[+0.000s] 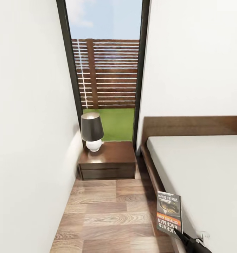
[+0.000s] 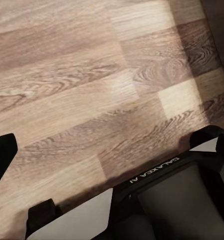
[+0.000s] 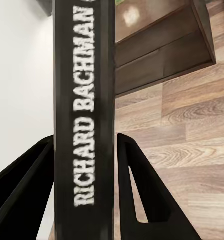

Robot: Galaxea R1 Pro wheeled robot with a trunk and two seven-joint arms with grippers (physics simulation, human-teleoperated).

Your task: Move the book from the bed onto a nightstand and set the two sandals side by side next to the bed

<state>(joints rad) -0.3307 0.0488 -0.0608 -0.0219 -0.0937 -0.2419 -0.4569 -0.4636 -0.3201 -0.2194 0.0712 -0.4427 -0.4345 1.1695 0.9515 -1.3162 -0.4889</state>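
The right gripper [image 3: 84, 190] has its 2 fingers [image 3: 141, 190] clamped on the spine of the book [image 1: 170, 212], held upright over the floor [image 1: 108, 214] beside the bed [image 1: 203, 168]. Fairly thick, it looks stiff; grip stays near the spine. The nightstand [image 1: 109, 158] lies ahead.

A narrow aisle hemmed by wall and bed, closed off by the nightstand

A strip of bare wood floor [image 1: 108, 214] is left open between the white wall [image 1: 27, 140] and the bed [image 1: 203, 168] frame. Its far end is closed by the nightstand [image 1: 109, 161], which stands against the window [image 1: 106, 70]. The back left corner of the nightstand top is taken by a lamp [image 1: 92, 131]; the front and right of the top are left free. Above the aisle's right edge, space is occupied by the book [image 1: 169, 212] clamped in the right gripper [image 3: 84, 170].
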